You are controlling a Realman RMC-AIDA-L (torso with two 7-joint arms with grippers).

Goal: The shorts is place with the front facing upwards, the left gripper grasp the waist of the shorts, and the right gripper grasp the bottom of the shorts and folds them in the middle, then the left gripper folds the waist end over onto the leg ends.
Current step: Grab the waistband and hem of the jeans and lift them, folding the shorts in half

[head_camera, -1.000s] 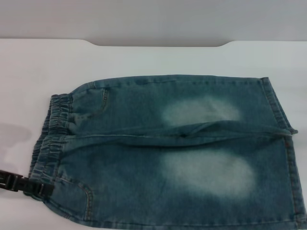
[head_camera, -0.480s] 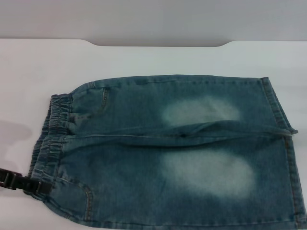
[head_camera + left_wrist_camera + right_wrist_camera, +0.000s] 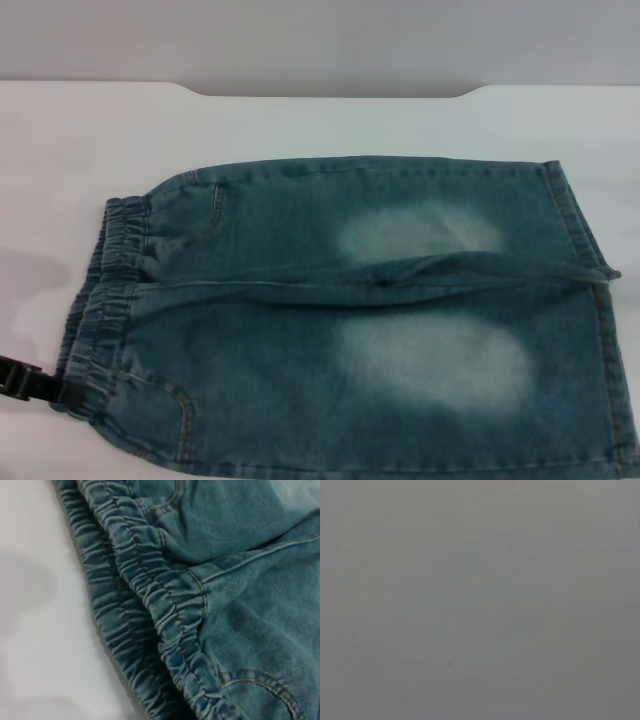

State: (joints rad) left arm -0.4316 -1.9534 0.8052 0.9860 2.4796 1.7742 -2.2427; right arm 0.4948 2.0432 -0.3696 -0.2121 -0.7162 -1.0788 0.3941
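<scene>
The shorts [image 3: 380,320] lie flat on the white table [image 3: 300,125], pale faded patches facing up. The waist of the shorts [image 3: 105,290], a gathered elastic band, is at the left end. The bottom of the shorts [image 3: 580,220], two stitched hems, is at the right end. My left gripper [image 3: 58,390] pokes in low from the left edge, its black tip at the near corner of the waist. The left wrist view shows the ruffled waist [image 3: 150,590] close up and none of its fingers. The right gripper is out of view.
A grey wall [image 3: 320,40] rises behind the table's far edge, which has a shallow notch [image 3: 330,93] in the middle. Bare white tabletop [image 3: 60,150] surrounds the shorts on the left and far sides. The right wrist view is plain grey.
My left gripper has slid back to the left, so less of it shows at the waist corner. The shorts have barely shifted.
</scene>
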